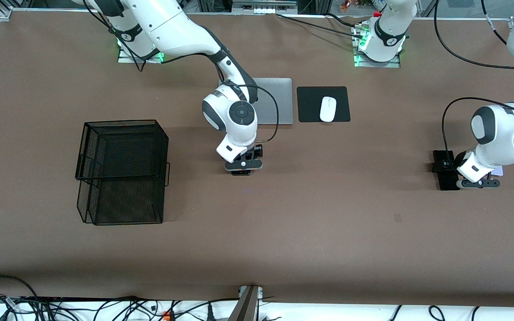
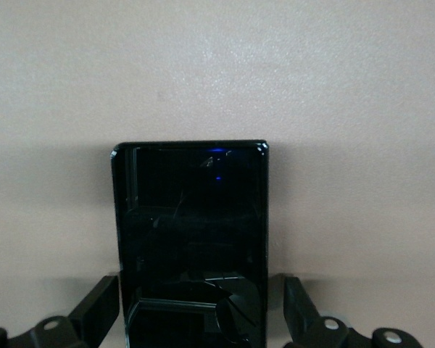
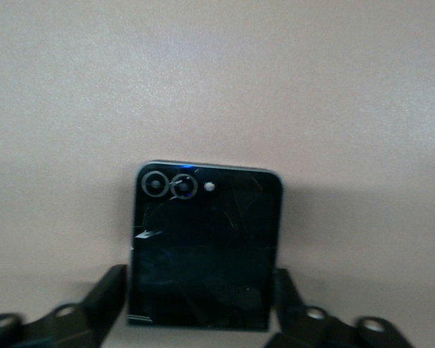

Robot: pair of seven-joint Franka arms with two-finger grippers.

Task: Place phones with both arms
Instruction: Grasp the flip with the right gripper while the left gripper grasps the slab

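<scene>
The right gripper point(image 1: 244, 171) is low over the brown surface point(image 1: 310, 214), nearer the front camera than the silver laptop point(image 1: 279, 100). Its 2 fingers point(image 3: 105, 297) are open around the black flip phone point(image 3: 205, 246), 1 beside each long edge; the phone's end with 2 camera rings sticks out past the fingertips and the phone lies flat on the surface.

The left gripper point(image 1: 451, 171) is down at the left arm's end of the surface, well apart from the laptop and nearer the front camera than it. Its fingers point(image 2: 98, 304) are spread wide, 1 on each side of the long black slab phone point(image 2: 191, 243), with a narrow gap showing at each edge, so they straddle it without pressing. The slab lies flat, most of its length reaching past the fingertips.

A pale lavender flip phone point(image 1: 498, 170) peeks out from under the left wrist, just beside the slab. Beside the laptop, a white mouse point(image 1: 328, 109) sits on a black pad point(image 1: 312, 104). A black wire basket point(image 1: 122, 169) stands toward the right arm's end
</scene>
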